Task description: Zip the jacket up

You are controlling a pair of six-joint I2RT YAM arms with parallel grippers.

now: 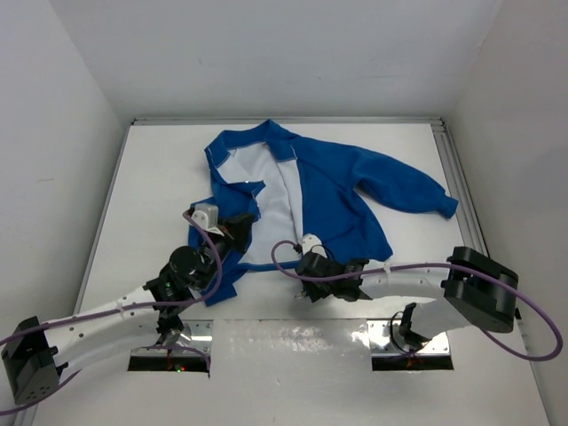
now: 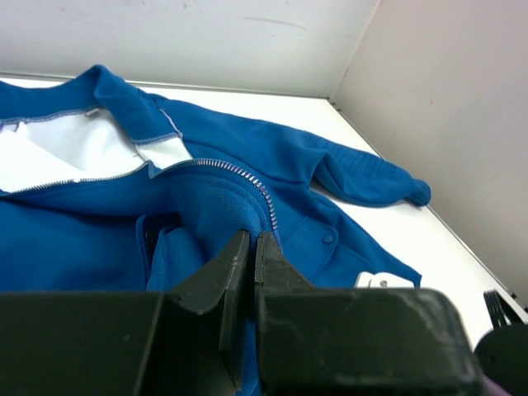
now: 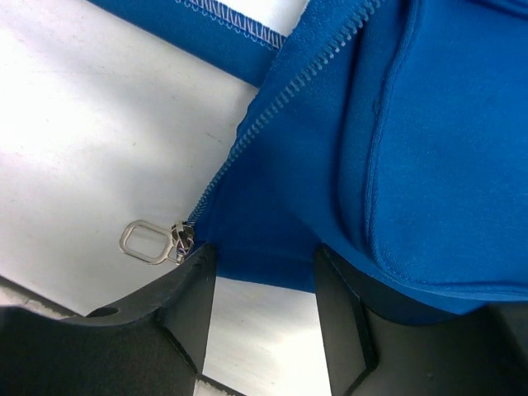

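Right wrist: right pincer (image 3: 264,257) stood half-wide astride the jacket (image 3: 412,124) hem corner, where the zipper pull (image 3: 148,241) lay. Left pincer (image 2: 253,241) clamped narrow on jacket's zipper edge.

You have bare tabletop (image 1: 151,177) left of the jacket (image 1: 337,191) and along the far edge. Its sleeve (image 1: 408,186) reaches toward the right wall (image 1: 515,133), narrowing that side. At the near hem the left tool (image 1: 235,228) and right tool (image 1: 303,264) crowd close, with a purple cable (image 1: 273,253) looping between them.
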